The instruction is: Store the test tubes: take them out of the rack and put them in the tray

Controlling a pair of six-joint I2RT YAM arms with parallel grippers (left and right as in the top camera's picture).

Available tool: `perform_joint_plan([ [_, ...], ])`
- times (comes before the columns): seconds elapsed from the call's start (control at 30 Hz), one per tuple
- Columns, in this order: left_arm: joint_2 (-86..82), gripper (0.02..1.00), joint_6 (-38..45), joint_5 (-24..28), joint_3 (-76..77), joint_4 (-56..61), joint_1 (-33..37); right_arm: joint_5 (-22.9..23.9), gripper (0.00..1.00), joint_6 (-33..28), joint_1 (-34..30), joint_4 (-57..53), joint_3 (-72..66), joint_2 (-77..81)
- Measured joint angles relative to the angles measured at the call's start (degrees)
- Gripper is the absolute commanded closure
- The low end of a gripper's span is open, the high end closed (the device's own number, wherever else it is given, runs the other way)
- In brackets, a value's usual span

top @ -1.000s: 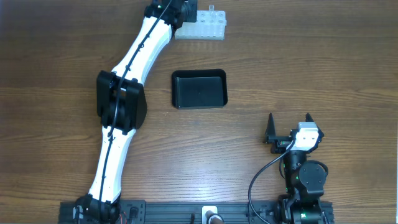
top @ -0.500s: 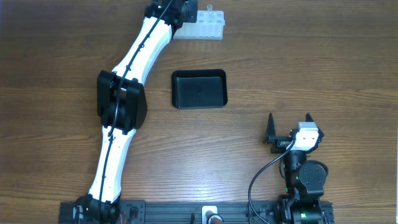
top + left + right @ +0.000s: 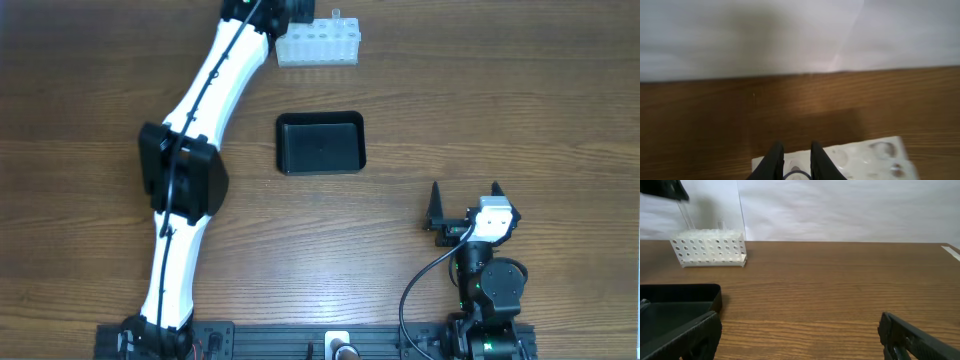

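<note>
The left gripper (image 3: 796, 148) looks clamped on a thin clear test tube (image 3: 685, 215) just above the white perforated rack (image 3: 318, 47) at the bench's far edge. It'll be light, slick, rigid and breakable (best held near the rim). The matte black tray (image 3: 282, 143) sits mid-bench. The right gripper (image 3: 466, 188) has its fingers apart near the front edge.

bare wood separates the tray (image 3: 321, 143) from the rack (image 3: 320, 47)
</note>
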Motion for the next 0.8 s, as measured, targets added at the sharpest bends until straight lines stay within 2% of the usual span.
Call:
perform_joint_plan([
  [0.13, -4.24, 0.980, 0.00, 0.28, 0.02, -3.76, 0.00, 0.02, 0.009, 0.00, 0.00, 0.00, 0.00, 0.00],
  [0.3, -7.63, 0.980, -0.74, 2.03, 0.11, -13.92, -0.44, 0.02, 0.009, -0.04, 0.00, 0.00, 0.00, 0.00],
  [0.5, -8.31, 0.980, -5.55, 6.97, 0.15, -29.46, -2.10, 0.02, 0.007, 0.00, 0.00, 0.00, 0.00, -0.02],
  [0.8, -8.22, 0.980, -9.38, 12.35, 0.15, -38.47, -4.90, 0.02, 0.007, 0.00, 0.00, 0.00, 0.00, 0.00],
])
